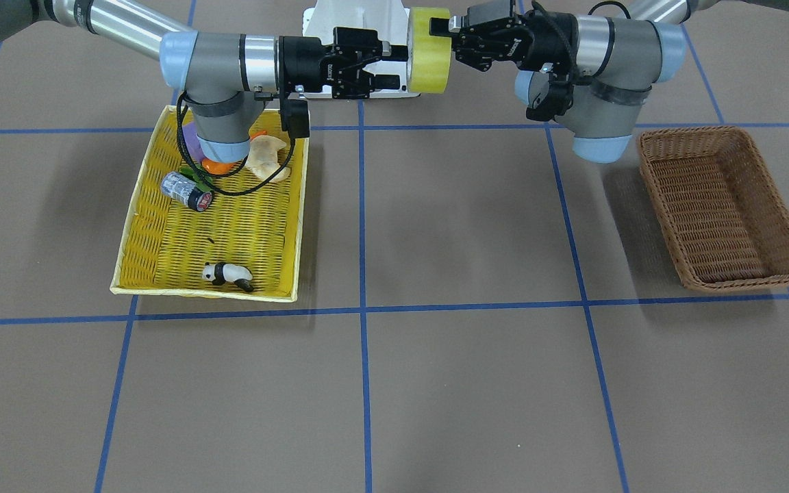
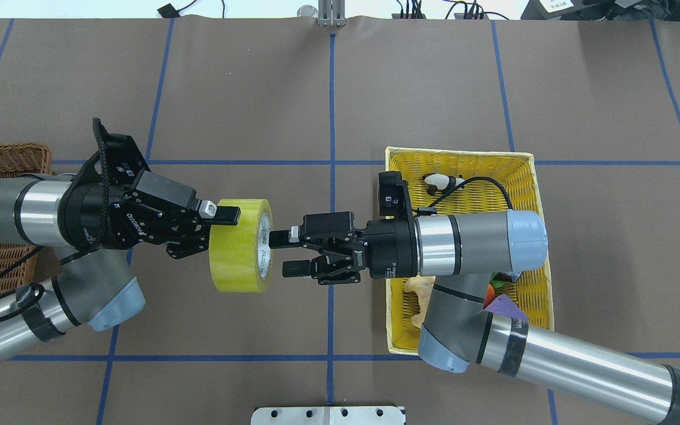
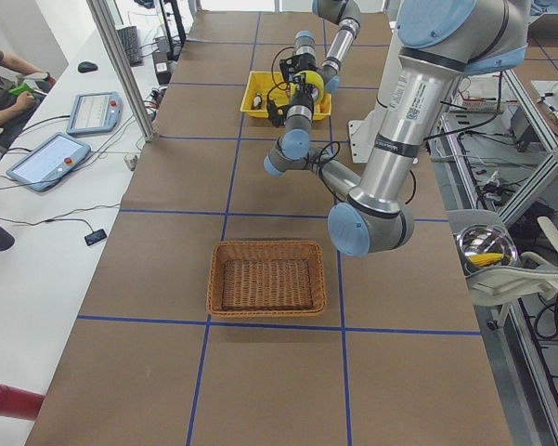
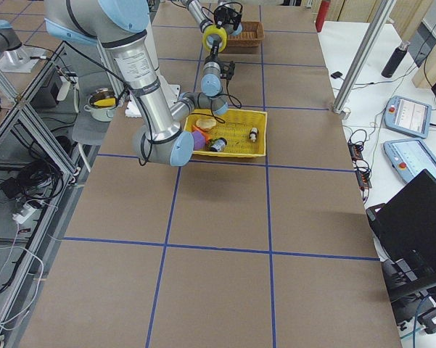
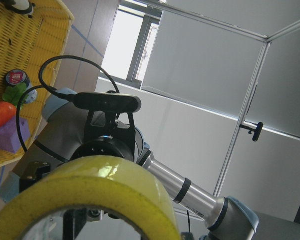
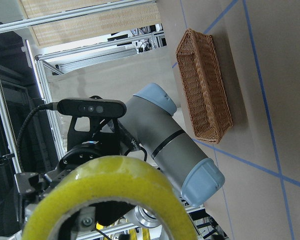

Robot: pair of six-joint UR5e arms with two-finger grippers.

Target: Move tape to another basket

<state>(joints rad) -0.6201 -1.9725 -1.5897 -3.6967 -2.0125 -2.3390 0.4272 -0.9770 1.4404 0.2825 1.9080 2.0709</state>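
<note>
We see a brown tabletop crossed by blue lines, with the left arm and right arm reaching toward each other above it. The yellow basket sits below the right arm, and the brown wicker basket lies well apart from it on the left arm's side, with nothing in it. Between the two baskets the tape hangs in the air, standing on edge. The left gripper is clamped on its wall. The right gripper has its fingers apart, just beside the roll's open face. In the yellow basket we spot a patterned roll and a panda figure.
</note>
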